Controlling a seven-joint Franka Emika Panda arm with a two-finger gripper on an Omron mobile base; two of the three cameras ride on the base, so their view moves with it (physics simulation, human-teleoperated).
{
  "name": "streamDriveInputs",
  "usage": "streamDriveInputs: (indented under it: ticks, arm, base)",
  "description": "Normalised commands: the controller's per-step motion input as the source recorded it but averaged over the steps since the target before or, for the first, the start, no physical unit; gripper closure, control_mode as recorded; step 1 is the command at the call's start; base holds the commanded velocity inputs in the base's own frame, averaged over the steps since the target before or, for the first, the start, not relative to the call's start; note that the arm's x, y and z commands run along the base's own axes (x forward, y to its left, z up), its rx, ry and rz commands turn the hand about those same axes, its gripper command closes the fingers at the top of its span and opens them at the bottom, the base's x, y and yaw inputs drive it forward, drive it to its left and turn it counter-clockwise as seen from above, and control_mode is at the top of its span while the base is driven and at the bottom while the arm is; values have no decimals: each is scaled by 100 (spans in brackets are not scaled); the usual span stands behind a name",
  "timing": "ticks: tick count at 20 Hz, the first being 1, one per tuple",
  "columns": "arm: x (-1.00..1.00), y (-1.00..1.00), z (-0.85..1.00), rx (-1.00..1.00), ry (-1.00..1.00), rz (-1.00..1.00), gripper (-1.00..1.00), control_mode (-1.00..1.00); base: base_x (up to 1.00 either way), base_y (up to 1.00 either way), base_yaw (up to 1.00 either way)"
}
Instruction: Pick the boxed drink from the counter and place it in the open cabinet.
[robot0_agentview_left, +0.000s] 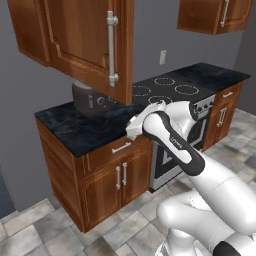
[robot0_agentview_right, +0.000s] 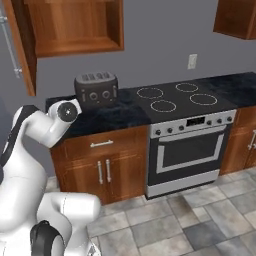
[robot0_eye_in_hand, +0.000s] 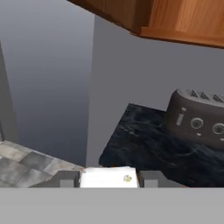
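Now my gripper (robot0_eye_in_hand: 108, 178) is pinching the drink (robot0_eye_in_hand: 109, 177), low over the near edge of the top

Through the hand view I see the white carton sitting between the two dark fingertips (robot0_eye_in_hand: 65, 179), touching both, so the jaws are pressed onto it. Past it lies a black veined top (robot0_eye_in_hand: 144, 148) with a dark toaster (robot0_eye_in_hand: 197, 120) standing toward its back, and the cabinet (robot0_eye_in_hand: 183, 19) hangs above that. From the right base view the cabinet (robot0_agentview_right: 75, 25) is open, its shelf bare wood, directly over the toaster (robot0_agentview_right: 96, 90). From the left base view its door (robot0_agentview_left: 85, 42) swings out with a silver bar handle (robot0_agentview_left: 112, 49), and my arm (robot0_agentview_left: 170, 135) reaches in beside the stove (robot0_agentview_left: 170, 87)
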Motion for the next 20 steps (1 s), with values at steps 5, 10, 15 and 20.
streamDriveInputs:
  ticks: [5,10,15,20]
  arm:
    - [0,0,0,0,0,0,100,100]
    - [0,0,0,0,0,0,100,100]
    - [0,0,0,0,0,0,100,100]
    - [0,0,0,0,0,0,100,100]
  base:
    - [70,-36,0]
    - [35,-69,0]
    - [46,-39,6]
    - [36,-7,17]
